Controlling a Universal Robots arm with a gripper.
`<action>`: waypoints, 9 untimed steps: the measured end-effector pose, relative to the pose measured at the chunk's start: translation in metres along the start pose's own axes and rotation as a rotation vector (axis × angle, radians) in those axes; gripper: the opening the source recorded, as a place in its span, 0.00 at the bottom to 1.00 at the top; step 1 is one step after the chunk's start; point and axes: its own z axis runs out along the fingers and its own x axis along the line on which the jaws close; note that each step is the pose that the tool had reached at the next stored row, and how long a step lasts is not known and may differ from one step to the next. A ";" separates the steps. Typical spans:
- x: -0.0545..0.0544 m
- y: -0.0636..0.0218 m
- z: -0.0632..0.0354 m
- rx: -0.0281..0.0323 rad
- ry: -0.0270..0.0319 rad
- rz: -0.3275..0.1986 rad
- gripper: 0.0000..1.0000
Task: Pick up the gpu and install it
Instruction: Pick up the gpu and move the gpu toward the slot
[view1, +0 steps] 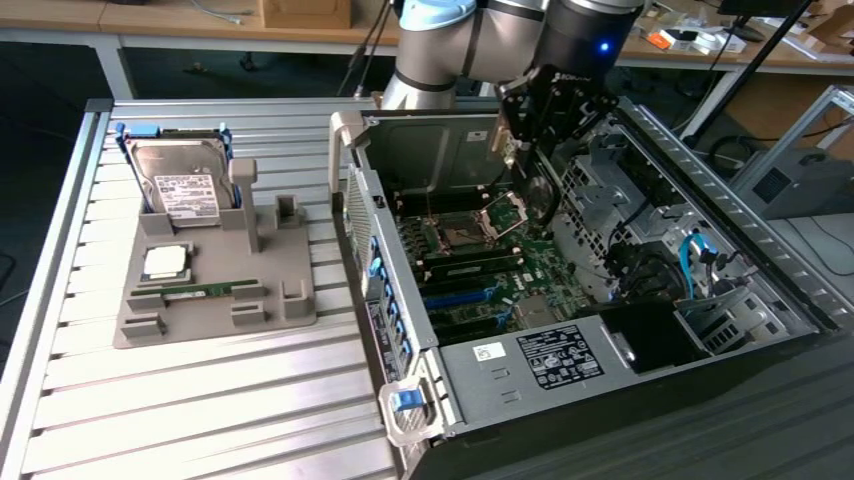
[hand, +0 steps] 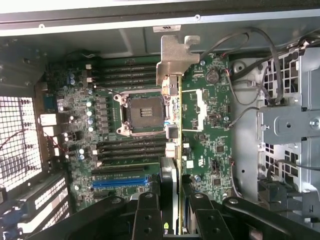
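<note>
We see the gripper (hand: 172, 207) with its fingers clamped on the gpu (hand: 176, 100), edge-on above the motherboard (hand: 210, 130), its long edge passing just beside the CPU socket (hand: 142, 112). Beyond the socket, its silver bracket (hand: 176, 57) sits near the case wall (hand: 100, 37).

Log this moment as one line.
jaws: shut on graphics card | position: edge-on above motherboard inside open computer case | status: not yet seated

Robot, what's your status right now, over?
Fingers shut on the gpu. Card held on edge above the motherboard, not yet seated. Card seen between the fingers.
</note>
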 end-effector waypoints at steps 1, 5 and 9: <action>0.000 0.0000 0.0004 -0.0001 0.0000 0.000 0.27; 0.000 0.0001 0.0022 -0.0001 0.0000 0.000 0.27; 0.000 0.0001 0.0040 -0.0001 0.0000 0.000 0.27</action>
